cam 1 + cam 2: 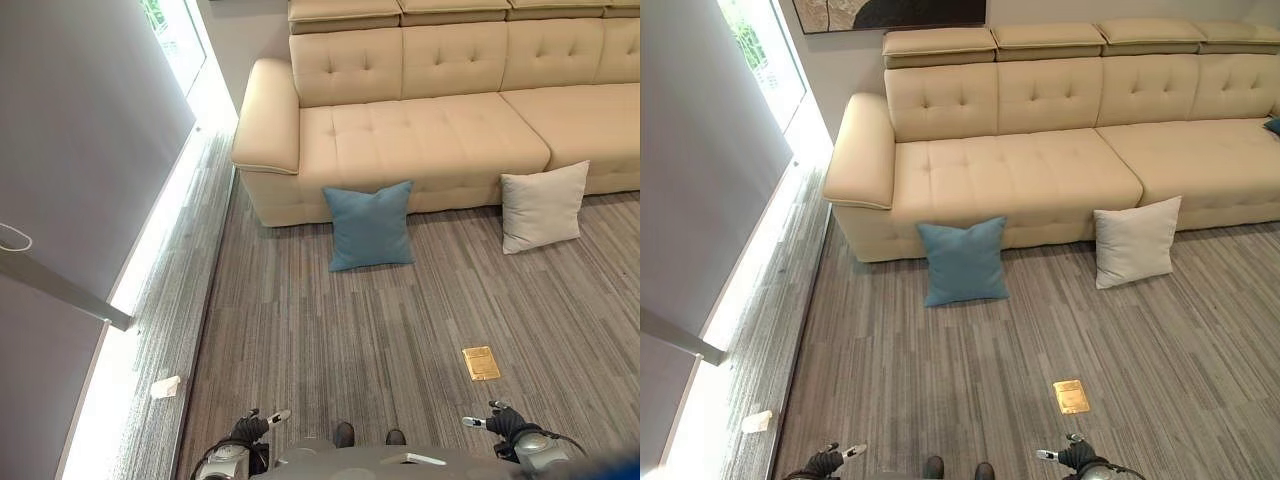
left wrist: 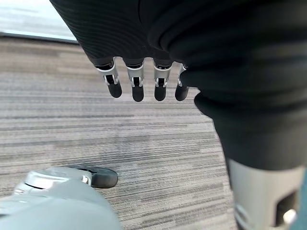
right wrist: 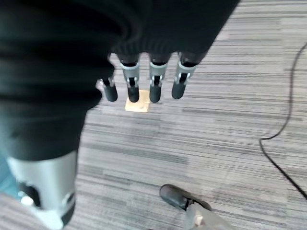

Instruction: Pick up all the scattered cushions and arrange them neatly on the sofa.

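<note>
- A room with grey striped carpet floor (image 1: 330, 330) and a long cream tufted leather sofa (image 1: 440, 130) along the far wall
- A blue square fabric cushion (image 1: 370, 225) stands on the carpet, leaning against the sofa front near its armrest
- A white square fabric cushion (image 1: 543, 206) leans against the sofa front further to the right, well apart from the blue one
- Neither is on the seat yet, so the task looks barely begun; a dark blue corner (image 1: 1273, 125) shows at the sofa's far right
- The left hand (image 2: 136, 79) and right hand (image 3: 144, 81) hang low, fingers straight and empty, far from both cushions
- A small brass floor plate (image 1: 481, 362) lies near the right hand
</note>
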